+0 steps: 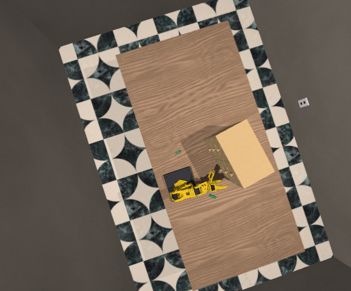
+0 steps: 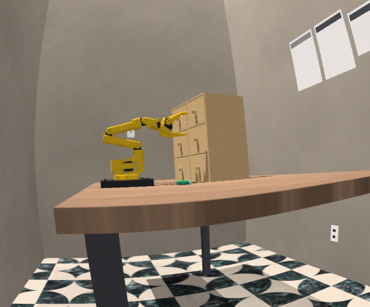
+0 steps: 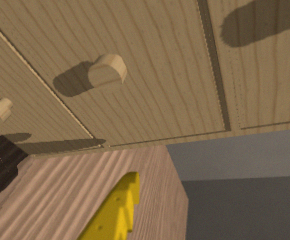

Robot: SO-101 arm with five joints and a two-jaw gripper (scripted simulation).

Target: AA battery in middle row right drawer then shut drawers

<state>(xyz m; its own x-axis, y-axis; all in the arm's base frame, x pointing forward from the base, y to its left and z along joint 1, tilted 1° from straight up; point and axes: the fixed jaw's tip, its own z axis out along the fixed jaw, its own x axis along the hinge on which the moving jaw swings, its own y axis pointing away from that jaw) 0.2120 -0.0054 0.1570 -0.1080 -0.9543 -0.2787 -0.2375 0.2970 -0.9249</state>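
Note:
The wooden chest (image 1: 239, 153) stands on the table with all its drawers shut; it also shows in the side view (image 2: 209, 137). My gripper (image 2: 182, 123) hangs close to the drawer fronts, at the height of the top and middle rows, half open with nothing between the jaws. From above, the gripper (image 1: 219, 181) is at the chest's near corner. One green battery (image 1: 213, 196) lies on the table beside the arm and also shows in the side view (image 2: 183, 181). A second green battery (image 1: 177, 152) lies farther off. The wrist view shows drawer fronts, a knob (image 3: 107, 70) and one yellow jaw (image 3: 112, 212).
The arm's black base plate (image 1: 177, 179) sits near the table's left edge. The table edge runs close behind the base. An outlet (image 1: 303, 102) is on the wall.

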